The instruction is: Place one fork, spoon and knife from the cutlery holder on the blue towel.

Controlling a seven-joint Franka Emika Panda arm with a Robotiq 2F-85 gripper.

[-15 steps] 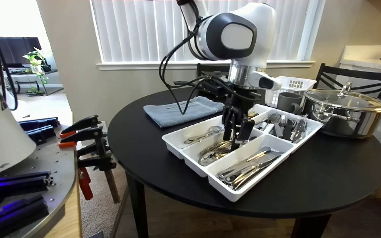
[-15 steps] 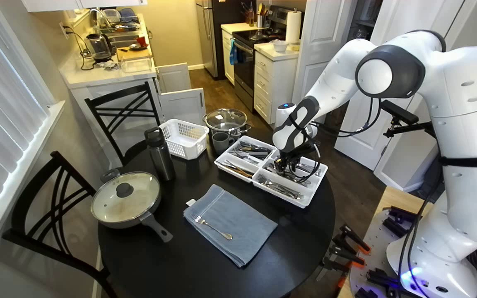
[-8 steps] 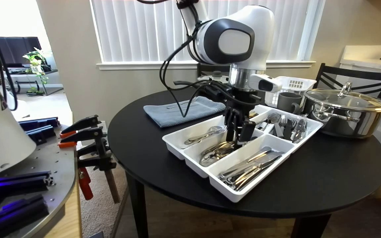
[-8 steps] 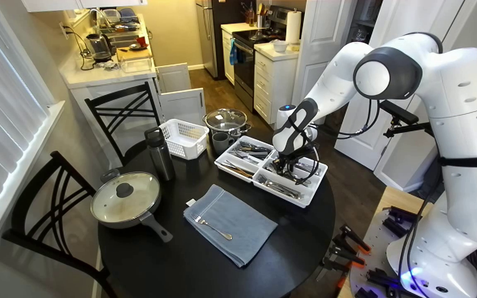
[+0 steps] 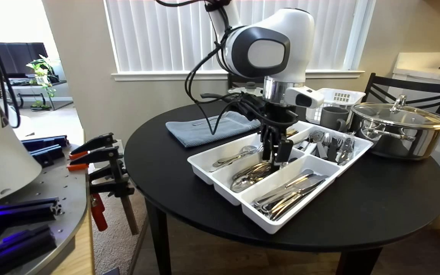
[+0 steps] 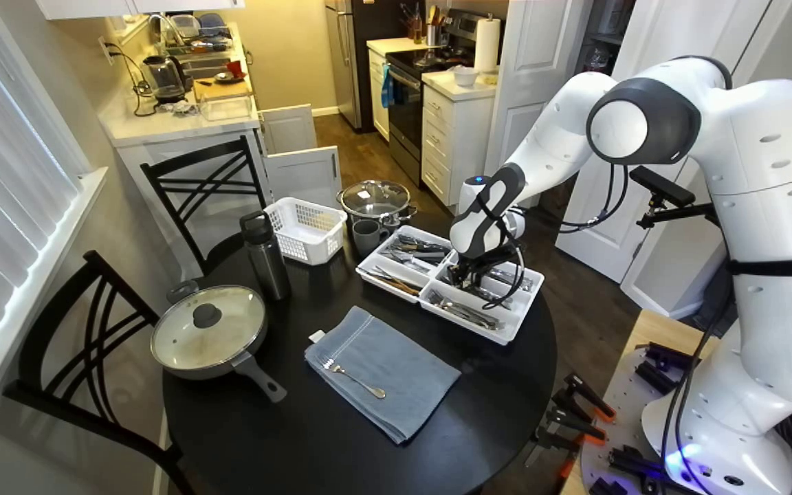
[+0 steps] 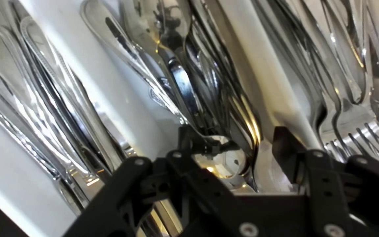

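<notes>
White tray point(image 5: 321, 164): lying flat on the table point(image 5: 388, 198), under the arm point(image 5: 266, 51); partitioned, presumably to sort cutlery by kind.
Spoons point(image 7: 183, 79): heaped lengthwise between forks point(image 7: 357, 120) and knives point(image 7: 39, 113), overlapping; likely to slide or tangle when drawn out singly.
Gripper point(image 7: 237, 141): pointing down at the spoons, apparently to take one from above.
Fingers point(image 7: 286, 148): standing apart, clamped on nothing visible; beside a spoon's bowl on the knives' side, close to the divider point(image 7: 262, 65) on the forks' side; probably spread to straddle a single spoon; touching metal or not, cannot tell.
Knives: lying in the tray, probably due after a spoon.
Blue towel point(image 6: 410, 371): folded flat near the tray, not touching it; probably meant as a soft landing place within reach.
Fork point(image 6: 357, 381): lying singly on the towel, nearer the side away from the tray, perhaps to leave room for spoon and knife.
Pot point(image 5: 395, 143), mug point(image 5: 334, 117), basket point(image 6: 298, 251): grouped by one end of the tray, presumably to stay clear of the path to the towel.
Pan point(image 6: 207, 333), bottle point(image 6: 270, 265): standing apart from the tray, likewise out of the way.
</notes>
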